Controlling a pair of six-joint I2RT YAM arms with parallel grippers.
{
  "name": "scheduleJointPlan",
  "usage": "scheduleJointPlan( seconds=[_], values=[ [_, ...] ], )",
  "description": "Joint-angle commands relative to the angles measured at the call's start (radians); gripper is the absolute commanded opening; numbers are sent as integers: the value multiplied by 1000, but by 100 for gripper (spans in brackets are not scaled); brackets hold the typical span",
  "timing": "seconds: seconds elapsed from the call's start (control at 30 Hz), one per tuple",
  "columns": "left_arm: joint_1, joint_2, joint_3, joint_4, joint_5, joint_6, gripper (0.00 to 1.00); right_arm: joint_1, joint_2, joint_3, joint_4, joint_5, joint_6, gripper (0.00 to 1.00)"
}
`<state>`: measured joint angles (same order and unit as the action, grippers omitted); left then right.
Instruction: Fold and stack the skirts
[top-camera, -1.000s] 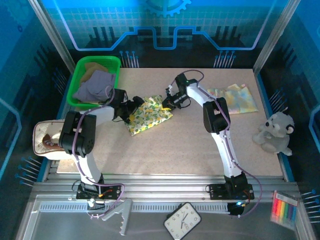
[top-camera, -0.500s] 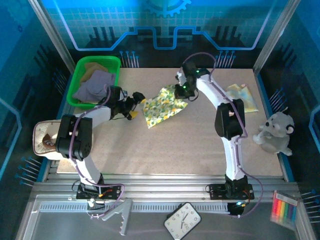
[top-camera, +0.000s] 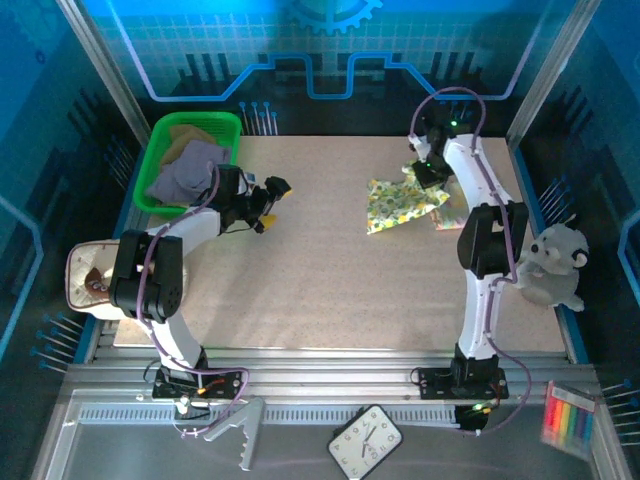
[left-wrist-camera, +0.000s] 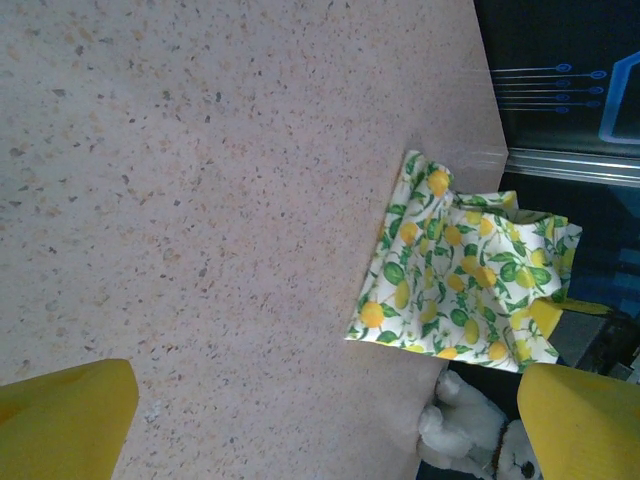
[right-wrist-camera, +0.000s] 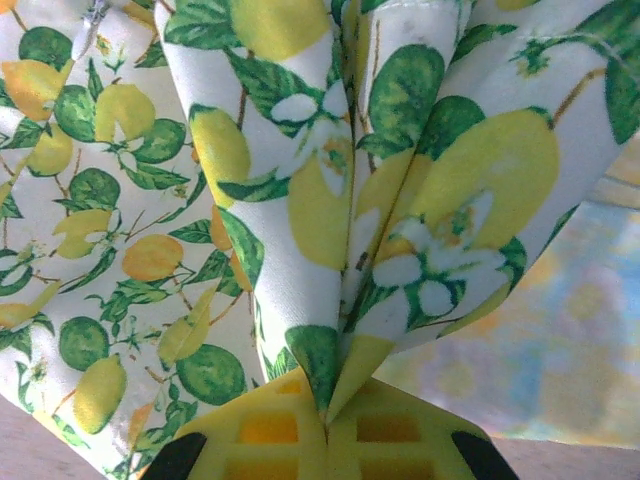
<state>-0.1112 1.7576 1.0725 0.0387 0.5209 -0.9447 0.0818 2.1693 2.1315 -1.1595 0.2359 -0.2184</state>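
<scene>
The lemon-print skirt (top-camera: 400, 203) hangs bunched at the table's back right, one pinched fold held in my right gripper (top-camera: 425, 172), which is shut on it. In the right wrist view the cloth (right-wrist-camera: 150, 200) fans out from the closed yellow fingertips (right-wrist-camera: 328, 415). My left gripper (top-camera: 275, 203) stands open over bare table near the green basket (top-camera: 165, 135), well apart from that skirt (left-wrist-camera: 455, 290); its yellow fingers (left-wrist-camera: 60, 415) frame nothing. A lavender skirt (top-camera: 185, 170) and an olive-tan skirt (top-camera: 190, 132) lie crumpled in the basket.
A folded pastel cloth (right-wrist-camera: 560, 370) lies under the hanging skirt, a bit of it peeking out (top-camera: 447, 219). A white plush toy (top-camera: 550, 262) sits at the right edge. A beige pouch (top-camera: 85, 280) rests off the table's left side.
My right gripper has carried the lemon-print skirt from left of centre across to the back right. The left gripper stayed open and drew back slightly toward the basket.
</scene>
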Motion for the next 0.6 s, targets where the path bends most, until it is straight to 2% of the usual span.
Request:
scheduleJointPlan(
  seconds=[0.0,0.27,0.57],
  values=[
    [7,-24,18,-60,-11,-5,99,-43,2,81,-45,32,-127,0],
    [7,-20,55,-117,-35,-2,99,-110,45,233,-87,38,-190,0],
    [-8,-6,85,-135,-59,-8,99,-138,43,285,-114,33,-188,0]
  ],
)
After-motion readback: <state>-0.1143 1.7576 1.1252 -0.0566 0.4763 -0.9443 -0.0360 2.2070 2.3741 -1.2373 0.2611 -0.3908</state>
